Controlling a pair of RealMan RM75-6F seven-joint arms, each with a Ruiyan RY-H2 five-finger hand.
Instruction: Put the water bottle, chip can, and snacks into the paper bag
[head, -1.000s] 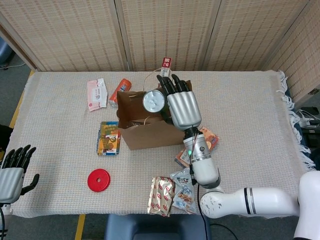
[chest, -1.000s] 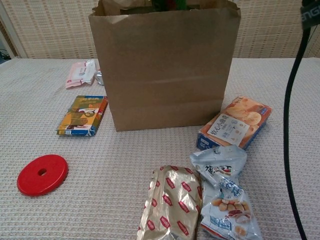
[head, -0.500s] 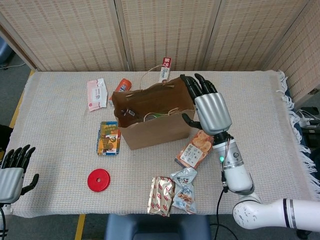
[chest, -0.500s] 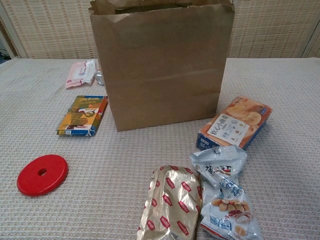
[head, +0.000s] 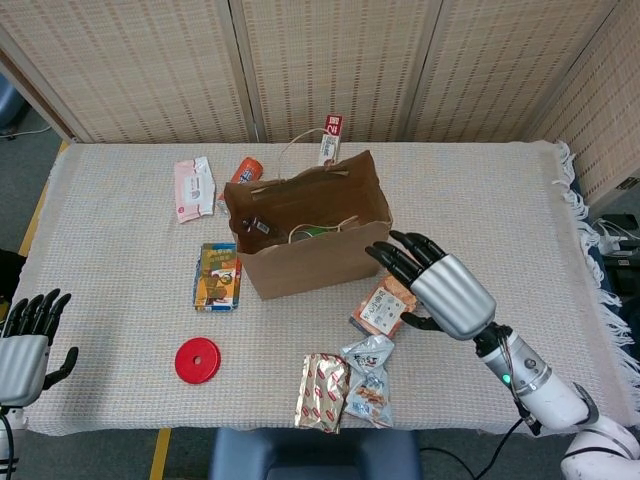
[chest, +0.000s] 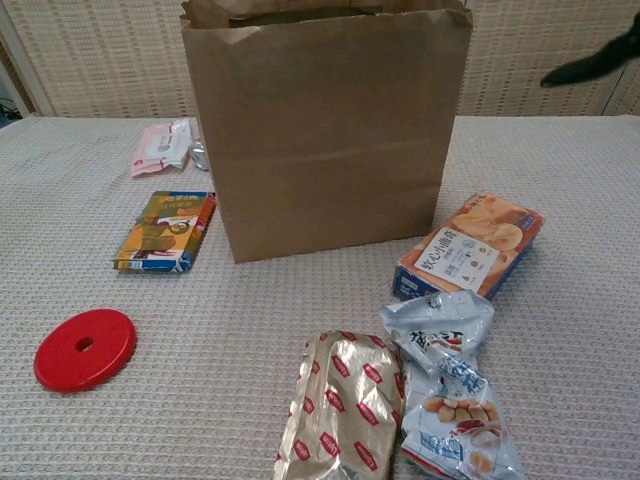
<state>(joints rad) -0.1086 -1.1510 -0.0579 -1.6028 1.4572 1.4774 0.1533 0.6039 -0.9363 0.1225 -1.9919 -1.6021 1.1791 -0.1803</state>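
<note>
Above orange snack box, right hand hovers, fingers spread.

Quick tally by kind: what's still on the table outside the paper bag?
Soft snack packets: 2 (gold packet, blue-white bag)
Snack boxes: 2 (orange box, yellow box)
Orange can: 1
Pink packet: 1
Red disc: 1
Red-and-white item behind the bag, kind unclear: 1
Total: 8
</note>
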